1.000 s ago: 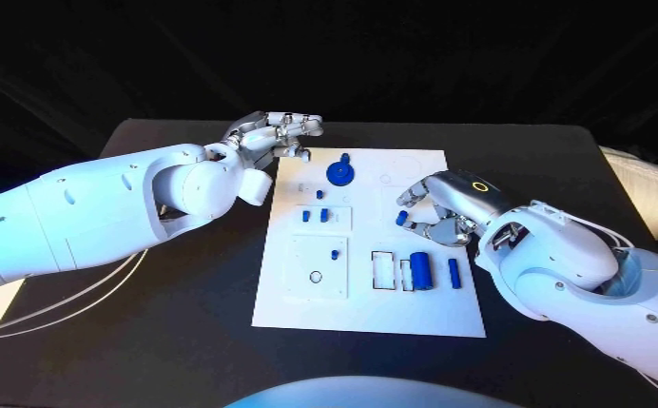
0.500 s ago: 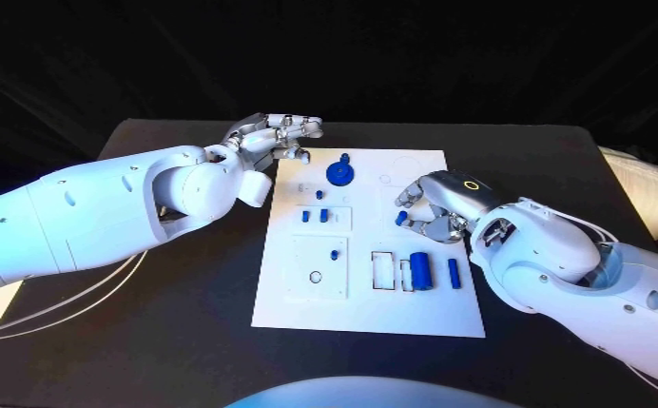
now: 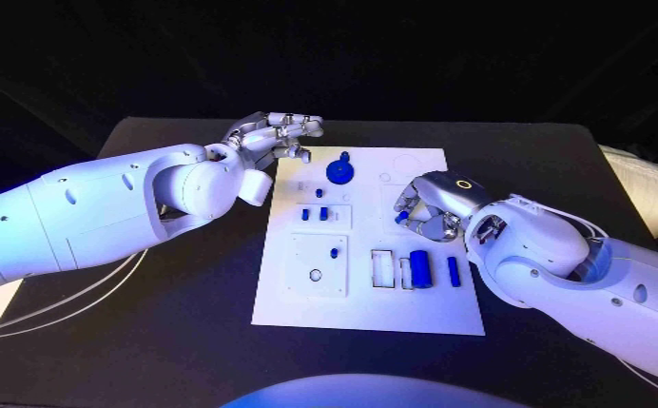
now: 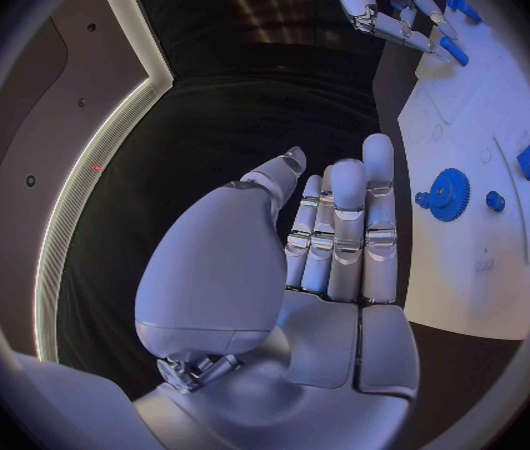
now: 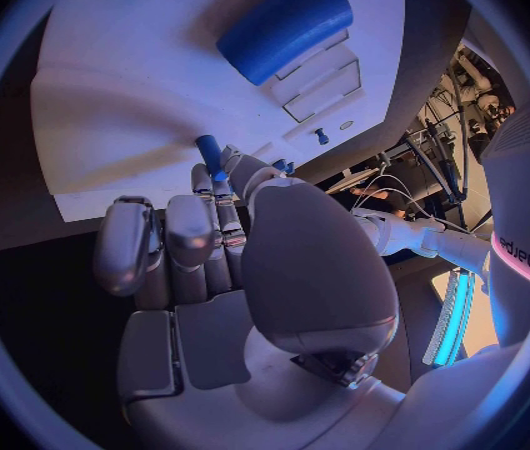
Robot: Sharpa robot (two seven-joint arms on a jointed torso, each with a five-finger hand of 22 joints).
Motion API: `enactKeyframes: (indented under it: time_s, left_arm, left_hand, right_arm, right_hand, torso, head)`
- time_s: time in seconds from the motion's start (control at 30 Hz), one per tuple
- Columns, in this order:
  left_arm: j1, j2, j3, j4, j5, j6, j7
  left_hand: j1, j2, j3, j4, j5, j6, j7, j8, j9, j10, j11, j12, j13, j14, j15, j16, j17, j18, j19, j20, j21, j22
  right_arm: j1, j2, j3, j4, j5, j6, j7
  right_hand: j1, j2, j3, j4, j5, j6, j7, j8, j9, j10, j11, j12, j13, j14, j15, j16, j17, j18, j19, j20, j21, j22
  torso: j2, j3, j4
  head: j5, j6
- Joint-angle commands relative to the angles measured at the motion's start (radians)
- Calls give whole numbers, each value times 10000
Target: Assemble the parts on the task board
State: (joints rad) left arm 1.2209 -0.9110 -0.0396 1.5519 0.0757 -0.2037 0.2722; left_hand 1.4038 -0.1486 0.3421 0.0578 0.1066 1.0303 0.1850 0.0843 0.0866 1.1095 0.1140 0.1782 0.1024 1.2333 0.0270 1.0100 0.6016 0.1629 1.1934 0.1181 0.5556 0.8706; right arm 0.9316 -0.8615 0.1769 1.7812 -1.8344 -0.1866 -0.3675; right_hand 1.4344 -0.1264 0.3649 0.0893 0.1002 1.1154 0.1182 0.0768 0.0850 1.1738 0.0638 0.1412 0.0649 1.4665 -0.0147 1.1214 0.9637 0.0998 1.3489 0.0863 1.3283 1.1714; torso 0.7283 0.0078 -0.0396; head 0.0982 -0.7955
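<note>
Right hand [image 3: 436, 210] pinches a small blue peg [image 5: 209, 154] over the task board [image 3: 370, 305] near its right edge, left hand [image 3: 275, 134] empty, fingers loosely curled, off its far-left corner; the light pinch risks dropping it.

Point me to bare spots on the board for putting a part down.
Free: the board's near strip below the slots, and its far right corner beyond the gear. Crowded: the middle right, where the right hand sits over a small part, with the cylinder just nearer. The left hand hangs off the far left corner.
</note>
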Motion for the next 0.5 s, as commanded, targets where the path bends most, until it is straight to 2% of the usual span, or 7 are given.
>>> enactKeyframes:
  time_s: [0.03, 0.17, 0.3, 0.5]
  left_arm:
    - [-1, 17, 6, 16, -40, 200, 15]
    - [-2, 19, 6, 17, -40, 204, 10]
    - [-2, 14, 6, 18, -40, 197, -2]
    - [-2, 10, 6, 23, -40, 191, -14]
  left_hand:
    - [-38, 80, -69, 9, -26, -66, 21, 36, -11, -78, -6, 61, 12, -74, -5, -6, -18, 191, 25, 69, -44, -17]
    - [-38, 80, -69, 9, -26, -66, 21, 36, -11, -78, -6, 61, 12, -74, -5, -6, -18, 191, 25, 69, -44, -17]
    - [-38, 80, -69, 9, -26, -66, 21, 36, -11, -78, -6, 61, 12, -74, -5, -6, -18, 191, 25, 69, -44, -17]
    - [-22, 108, -88, 8, -22, -67, 19, 52, -11, -89, -6, 89, 18, -78, -4, 2, -28, 190, 28, 74, -59, -29]
  right_arm:
    - [-20, 37, -22, -24, -103, 322, -50]
    - [-20, 73, -26, -84, -168, 294, -109]
    - [-20, 112, -29, -150, -275, 251, -194]
    - [-21, 158, -36, -226, -359, 223, -265]
  right_hand:
    - [50, 107, 103, 10, -43, 123, 8, 36, 17, 106, -12, 10, 19, 226, -49, 85, 63, -130, 95, 12, 69, 61]
    - [97, 165, 222, -19, -76, 262, -3, 64, 45, 259, -42, -16, 24, 235, -71, 174, 140, -146, 140, -10, 134, 148]
    - [272, 305, 482, -144, -379, 356, -1, 62, 65, 373, -62, -85, 22, 228, -92, 238, 188, -154, 156, -37, 175, 196]
    - [377, 385, 701, -274, -417, 432, 22, 63, 86, 469, -62, -140, 28, 220, -94, 287, 224, -163, 167, -42, 211, 245]
  torso:
    - [0, -4, -6]
    - [-6, -1, 8]
    - [2, 1, 11]
    - [-3, -9, 5]
  head:
    - [-5, -12]
    - [-27, -18]
    - [-29, -21]
    - [-37, -26]
